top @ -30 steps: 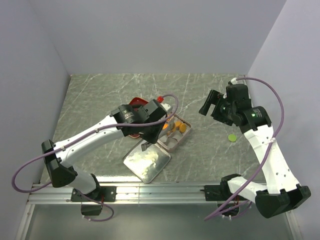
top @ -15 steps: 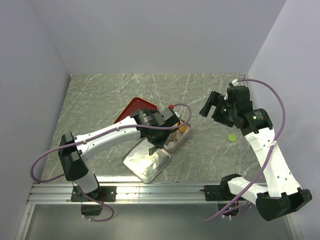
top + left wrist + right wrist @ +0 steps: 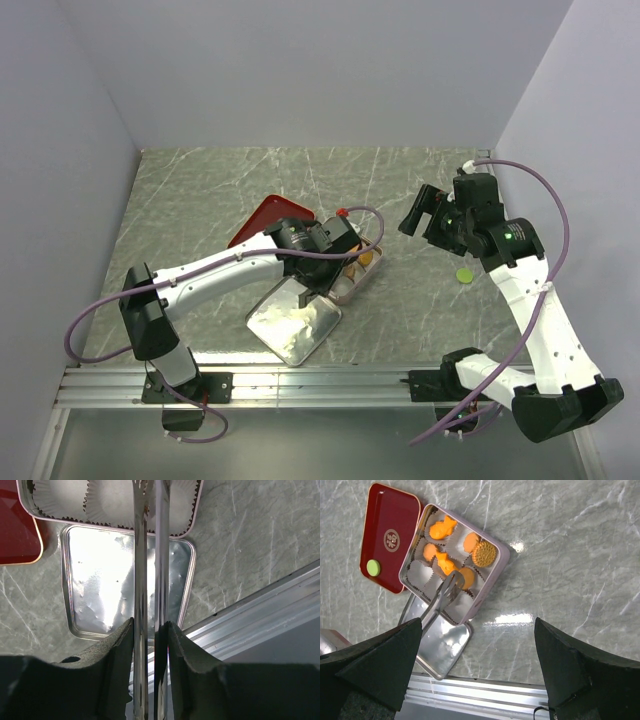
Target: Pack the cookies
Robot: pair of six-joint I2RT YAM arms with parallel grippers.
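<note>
Several orange cookies and a brown round one lie in paper cups inside the pink-rimmed tin box. My left gripper is shut on metal tongs, and their tips reach into the box beside an orange round cookie. In the top view the left gripper hangs over the box's near side. One green cookie rests on the red lid. Another green one lies on the table under my right arm. My right gripper is open, holding nothing, raised to the right of the box.
A shiny silver tin tray lies against the box's near side. The aluminium rail runs along the table's front edge. Grey walls close in the left, back and right. Empty white paper cups fill the box's near row.
My left arm has reached out to the right over the box, uncovering the red lid. The right arm has hardly moved.
</note>
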